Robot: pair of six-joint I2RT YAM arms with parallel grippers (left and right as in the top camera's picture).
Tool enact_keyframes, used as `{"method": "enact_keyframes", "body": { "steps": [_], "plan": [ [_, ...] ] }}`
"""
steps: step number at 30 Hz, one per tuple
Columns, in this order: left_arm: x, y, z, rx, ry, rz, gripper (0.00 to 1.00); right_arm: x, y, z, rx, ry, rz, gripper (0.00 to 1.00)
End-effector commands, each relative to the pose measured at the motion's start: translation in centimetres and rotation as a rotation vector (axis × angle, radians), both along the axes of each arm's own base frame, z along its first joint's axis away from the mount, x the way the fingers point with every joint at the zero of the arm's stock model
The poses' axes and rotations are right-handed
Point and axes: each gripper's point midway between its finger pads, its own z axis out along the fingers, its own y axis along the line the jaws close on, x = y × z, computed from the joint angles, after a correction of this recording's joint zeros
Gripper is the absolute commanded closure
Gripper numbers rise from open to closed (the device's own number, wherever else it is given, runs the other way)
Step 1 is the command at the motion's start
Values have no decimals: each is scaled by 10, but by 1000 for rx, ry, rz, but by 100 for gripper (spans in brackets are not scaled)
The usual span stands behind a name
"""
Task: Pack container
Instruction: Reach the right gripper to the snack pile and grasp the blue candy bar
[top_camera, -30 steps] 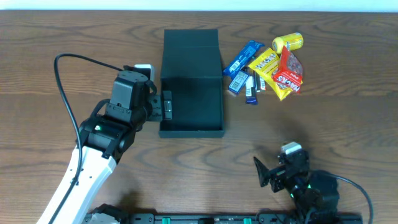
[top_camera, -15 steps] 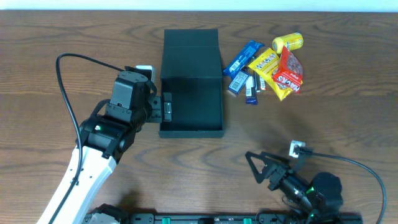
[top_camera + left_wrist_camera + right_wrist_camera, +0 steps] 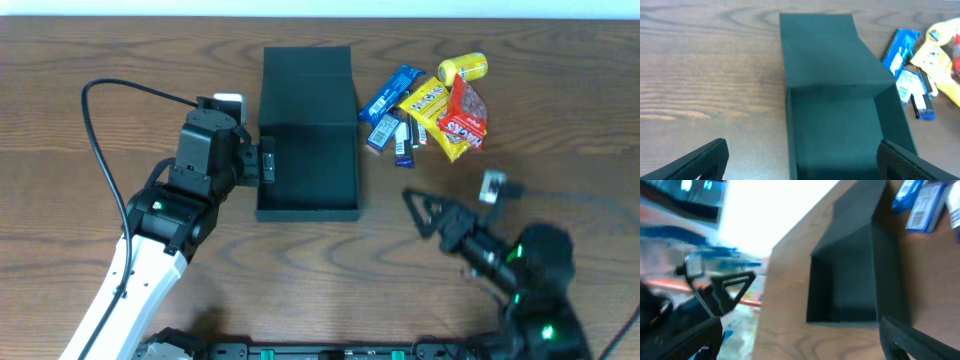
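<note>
**Right gripper [image 3: 416, 213] and left gripper [image 3: 265, 167] both spread wide, neither holding anything**

Nearest the robot's base, the right gripper hangs over the brown wood-grain table [image 3: 560, 150], off the near right corner of the box and apart from it. Its black triangular jaws point toward the far left. Its wrist view is blurred and tilted. The dark fingers [image 3: 690, 342] sit at the two bottom corners with nothing between them, and the box's open mouth lies ahead.

Farther in, the left gripper sits at the left wall of the container [image 3: 315, 165], a matte black square cardboard box. It is about halfway along that wall. In the left wrist view its fingers [image 3: 700, 160] stand far apart at the bottom corners, one over the table side and one over the box side, and the wall runs between them. I cannot tell whether they are lowered around the wall or held above it.

The container stands near the middle of the table, mouth upward, showing dark walls and floor. Its hinged flap lid [image 3: 308, 80] leans back from the far edge.

Beyond the far right corner, just beside the box, lies a huddle of snacks. A long blue wrapper [image 3: 392, 92] is closest, with small dark bars [image 3: 403, 148] by it. Next come a yellow packet [image 3: 425, 100] and a red packet [image 3: 466, 118], which overlap. A yellow cylinder [image 3: 462, 68] is farthest.
</note>
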Motion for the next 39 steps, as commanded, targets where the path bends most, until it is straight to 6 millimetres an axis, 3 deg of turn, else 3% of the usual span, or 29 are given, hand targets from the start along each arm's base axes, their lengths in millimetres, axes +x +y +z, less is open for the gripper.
{"method": "enact_keyframes", "body": {
  "steps": [1,8,16,19,23,28,39],
  "plan": [
    [8,6,8,38,-34,23,5,37,-8,22,-157,-15,-40,1],
    [19,4,-1,58,-30,19,5,130,-16,19,-407,175,-52,1],
    [28,2,-26,88,27,20,4,253,-23,-23,-558,385,-123,1],
    [25,3,-36,96,65,23,5,286,-17,-44,-588,416,-128,1],
    [27,2,-38,97,66,24,5,305,-15,-78,-627,483,-148,1],
    [30,3,-35,100,50,27,5,310,-2,-114,-604,564,-160,1],
    [30,3,-34,116,43,11,4,307,17,-158,-557,673,-200,1]
  ]
}}
